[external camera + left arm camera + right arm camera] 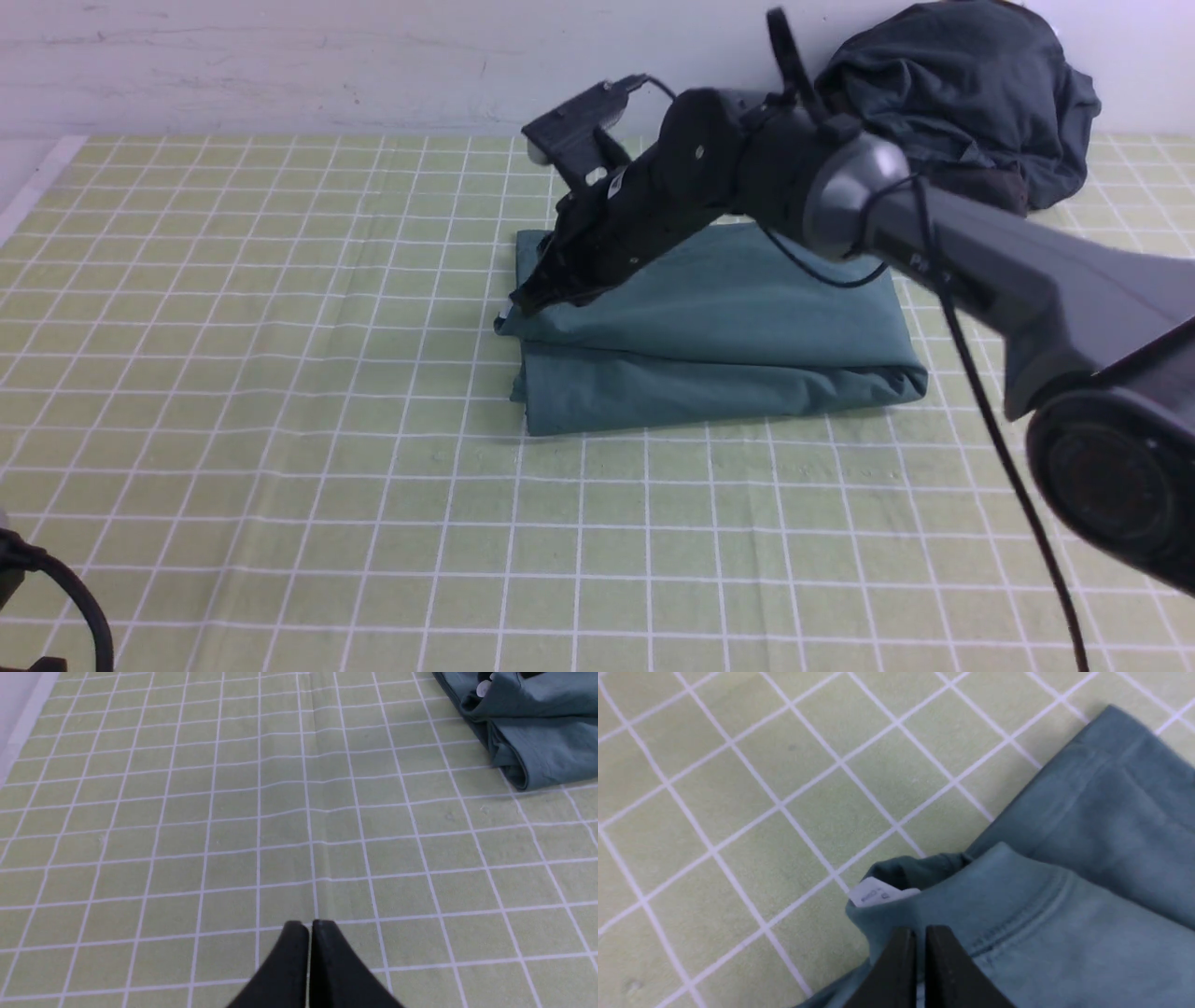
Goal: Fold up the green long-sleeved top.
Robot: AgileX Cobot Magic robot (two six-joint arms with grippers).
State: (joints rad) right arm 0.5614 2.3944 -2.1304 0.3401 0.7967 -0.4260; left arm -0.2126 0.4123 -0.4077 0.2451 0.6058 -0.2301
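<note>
Your top [719, 327] lies near the middle of the table, a little toward the far side, already doubled into a thick rectangle with one layer lying over another; the near edge shows a rounded fold, which suggests the main folds are made and only tidying is left. The right gripper [523, 303] sits at the far-left corner of that bundle, raised a little above the cloth. In the right wrist view the two fingers [896, 970] are pressed almost together, only a thin slit showing between them, with the collar edge and its small white label [873, 895] just ahead of the tips. Whether a pinch of fabric is caught in that slit you cannot tell from here; the tips may simply be hovering over the top layer. That placement makes sense if you mean to lay down or square the upper layer's corner against the one below. The right arm [934, 233] reaches in from the near right, stretched across the top and angled downward to the left, wrist pitched so the fingers point at the corner. Your left gripper [308, 952] is parked well clear at the near left, its fingers closed tight with nothing between them, over bare tablecloth [187, 812]. A dark garment [962, 93] is heaped at the far right against the wall, apart from the top
</note>
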